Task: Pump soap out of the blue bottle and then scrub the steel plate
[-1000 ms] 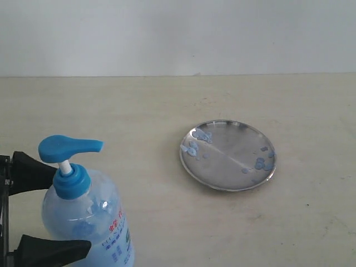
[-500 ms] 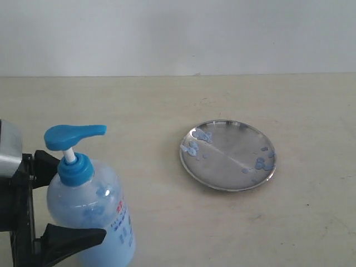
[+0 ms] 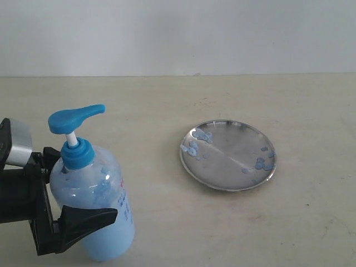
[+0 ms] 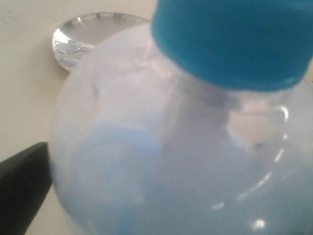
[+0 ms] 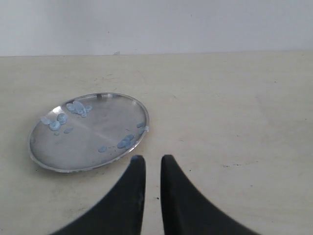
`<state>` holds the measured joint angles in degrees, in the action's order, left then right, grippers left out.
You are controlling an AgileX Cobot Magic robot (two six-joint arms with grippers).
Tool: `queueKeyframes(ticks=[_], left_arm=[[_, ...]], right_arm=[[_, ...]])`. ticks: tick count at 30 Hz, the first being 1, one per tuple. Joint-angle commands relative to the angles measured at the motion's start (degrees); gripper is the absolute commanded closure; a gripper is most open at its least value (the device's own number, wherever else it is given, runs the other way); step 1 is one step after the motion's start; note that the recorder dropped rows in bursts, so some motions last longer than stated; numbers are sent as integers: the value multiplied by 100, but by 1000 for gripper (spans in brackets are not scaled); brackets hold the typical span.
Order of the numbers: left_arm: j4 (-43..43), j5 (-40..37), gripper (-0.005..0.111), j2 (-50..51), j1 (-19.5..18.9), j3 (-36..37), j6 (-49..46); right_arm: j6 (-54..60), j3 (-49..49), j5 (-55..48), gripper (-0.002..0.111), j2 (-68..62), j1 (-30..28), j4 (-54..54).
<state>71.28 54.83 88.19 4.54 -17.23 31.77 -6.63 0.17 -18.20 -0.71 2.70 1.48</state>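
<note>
The blue bottle [image 3: 99,206] stands at the near left, clear, with light blue soap [image 3: 83,194] inside and a bright blue pump head [image 3: 75,119] whose spout points right. My left gripper [image 3: 83,184] is open around its body, one black finger behind and one in front. In the left wrist view the bottle [image 4: 171,161] and its blue collar [image 4: 234,39] fill the picture. The steel plate [image 3: 228,156] lies right of centre, dotted with pale blue blobs [image 3: 194,146]. My right gripper [image 5: 152,159] is shut and empty, well above the table; the exterior view does not show it.
A beige tabletop [image 3: 167,100] runs back to a white wall [image 3: 178,33]. Bare table lies between the bottle and the plate. The left wrist view shows a part of the plate [image 4: 93,29] past the bottle, and one black finger [image 4: 22,186].
My left gripper has come further into view from the left edge, pushing the bottle to the right and a little away. The pump spout now tips slightly upward. The plate has not moved.
</note>
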Motion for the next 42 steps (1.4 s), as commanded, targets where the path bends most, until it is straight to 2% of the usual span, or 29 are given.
queueKeyframes(ticks=[1, 3, 9, 12, 14, 18, 24, 29, 35, 42], left_arm=[[-431, -37, 2, 36, 13, -19, -191], [-553, -37, 14, 36, 13, -19, -204], [-812, -37, 72, 36, 13, -19, -312], [-1096, -37, 94, 36, 13, -19, -561], [-1208, -25, 102, 36, 13, -19, -818], [-1208, -25, 102, 36, 13, -19, -1505], [-1197, -74, 102, 75, 13, -330, -1559], [-844, -74, 102, 347, 13, -938, -1146], [-289, 268, 102, 817, 13, -1421, -884], [-289, 336, 102, 1220, 13, -1796, -812]], right_arm=[[9, -17, 78, 106, 0, -39, 30], [9, -17, 78, 106, 0, -39, 30], [9, -17, 78, 106, 0, -39, 30], [9, -17, 78, 106, 0, -39, 30], [9, -17, 78, 106, 0, -39, 30], [9, -17, 78, 106, 0, -39, 30], [9, -17, 78, 106, 0, -39, 30], [9, -17, 78, 106, 0, -39, 30], [9, -17, 226, 106, 0, -39, 30], [-619, -17, 1248, 106, 0, -39, -202]])
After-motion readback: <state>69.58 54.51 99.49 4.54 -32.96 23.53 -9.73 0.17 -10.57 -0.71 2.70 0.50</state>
